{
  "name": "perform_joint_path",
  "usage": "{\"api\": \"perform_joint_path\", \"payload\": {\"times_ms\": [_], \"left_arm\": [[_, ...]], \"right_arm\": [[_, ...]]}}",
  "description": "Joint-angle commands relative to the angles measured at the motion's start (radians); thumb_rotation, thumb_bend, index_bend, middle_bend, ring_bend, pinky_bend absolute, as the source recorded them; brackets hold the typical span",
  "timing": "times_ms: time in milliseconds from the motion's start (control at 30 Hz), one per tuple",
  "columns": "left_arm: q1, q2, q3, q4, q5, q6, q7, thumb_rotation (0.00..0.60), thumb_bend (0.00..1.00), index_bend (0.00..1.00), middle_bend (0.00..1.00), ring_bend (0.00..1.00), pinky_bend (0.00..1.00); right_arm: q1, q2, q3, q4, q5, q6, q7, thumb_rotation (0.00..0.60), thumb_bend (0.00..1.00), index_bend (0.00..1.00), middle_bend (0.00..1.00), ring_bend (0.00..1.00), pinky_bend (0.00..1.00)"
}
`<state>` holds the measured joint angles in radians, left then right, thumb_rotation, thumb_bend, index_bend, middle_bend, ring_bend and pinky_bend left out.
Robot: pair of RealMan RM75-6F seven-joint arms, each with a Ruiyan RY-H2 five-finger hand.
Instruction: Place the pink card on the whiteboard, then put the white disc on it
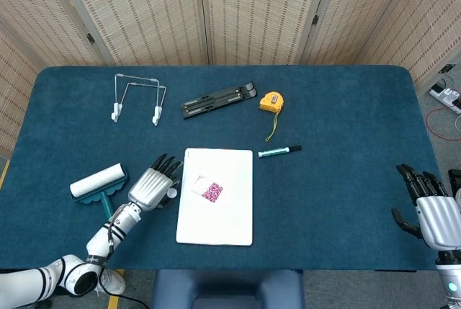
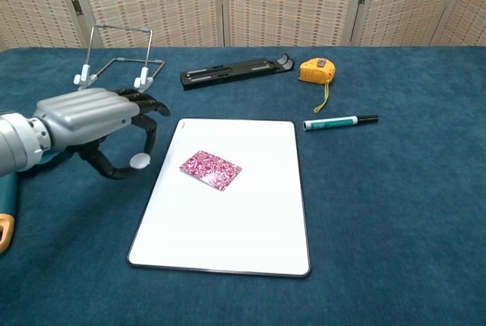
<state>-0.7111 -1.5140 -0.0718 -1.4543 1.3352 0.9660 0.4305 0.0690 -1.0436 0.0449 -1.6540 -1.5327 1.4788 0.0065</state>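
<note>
The pink patterned card [image 1: 212,192] [image 2: 211,169] lies flat on the upper left part of the whiteboard [image 1: 216,228] [image 2: 228,227]. My left hand [image 1: 151,185] [image 2: 99,125] hovers just off the board's left edge, raised above the cloth. It pinches the small white disc [image 1: 171,193] [image 2: 140,161] between thumb and a finger. The disc hangs left of the card, apart from it. My right hand [image 1: 428,208] stays at the table's far right edge with its fingers spread, holding nothing; it shows only in the head view.
A lint roller [image 1: 99,181] lies left of my left hand. Across the back stand a wire stand [image 1: 137,96] [image 2: 118,60], a black bar [image 1: 216,100] [image 2: 235,73] and an orange tape measure [image 1: 271,101] [image 2: 317,70]. A green marker [image 1: 279,152] [image 2: 340,121] lies right of the board's top corner.
</note>
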Motion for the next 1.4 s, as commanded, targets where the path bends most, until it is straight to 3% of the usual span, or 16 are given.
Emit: {"api": "perform_joint_path", "payload": {"times_ms": [33,400,1000,1067,1300,1400], "left_arm": [[-0.029,-0.017,-0.027,-0.014,-0.015,-0.021,0.019,0.6,0.38,0.53,0.14,0.07,0.0],[-0.125,-0.113,-0.088,0.008,-0.121,-0.092,0.122,0.6,0.38,0.53,0.14,0.07,0.0],[-0.21,-0.199,-0.097,0.068,-0.271,-0.116,0.252,0.6,0.38,0.51,0.14,0.07,0.0],[-0.216,-0.201,-0.095,0.069,-0.289,-0.118,0.264,0.6,0.38,0.47,0.14,0.07,0.0],[-0.219,-0.19,-0.086,0.044,-0.328,-0.099,0.286,0.6,0.38,0.13,0.13,0.06,0.0],[-0.202,-0.154,-0.099,-0.002,-0.346,-0.078,0.248,0.6,0.38,0.08,0.11,0.04,0.0]], "right_arm": [[-0.001,0.001,-0.001,0.0,0.0,0.001,0.0,0.6,0.37,0.03,0.13,0.18,0.12],[-0.014,0.009,0.002,0.011,0.015,0.013,0.017,0.6,0.37,0.03,0.13,0.18,0.12],[-0.015,0.005,0.006,0.038,0.026,0.006,0.047,0.6,0.37,0.03,0.13,0.18,0.12],[-0.016,0.005,0.006,0.041,0.027,0.007,0.05,0.6,0.37,0.03,0.13,0.18,0.12],[-0.016,0.005,0.008,0.046,0.028,0.006,0.057,0.6,0.37,0.03,0.13,0.18,0.12],[-0.016,0.007,0.008,0.046,0.024,0.008,0.061,0.6,0.37,0.03,0.13,0.18,0.12]]}}
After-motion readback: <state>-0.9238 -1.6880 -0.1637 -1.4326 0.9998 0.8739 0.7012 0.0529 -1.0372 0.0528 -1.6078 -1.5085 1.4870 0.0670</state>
